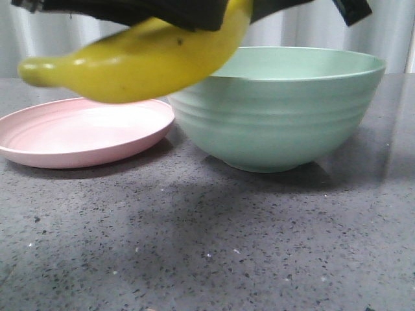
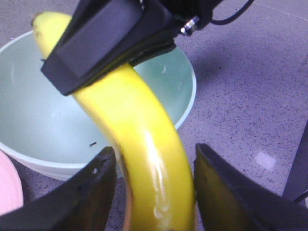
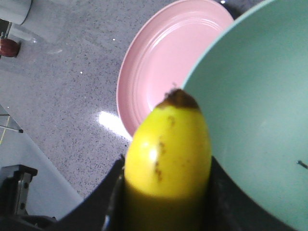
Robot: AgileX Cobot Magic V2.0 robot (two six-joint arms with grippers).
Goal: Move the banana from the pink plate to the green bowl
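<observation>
Currently holds the banana [image 1: 142, 65] aloft, at 10 o'clock of the green bowl [image 1: 279, 123], above the near rim and the pink plate [image 1: 84, 136] edge. Right gripper [image 3: 166, 192] clamped on one end. Left gripper [image 2: 154, 159] flanking the other end closely; cannot tell whether gripping or just apart.

Risks: release now likely strikes the rim and drops onto the table or back on the plate, since not yet over the bowl's centre; opposed pulls between both arms may bruise or twist the fruit.

Bowl holds only a dark speck. Plate, at 9 o'clock of the bowl, holds nothing.
</observation>
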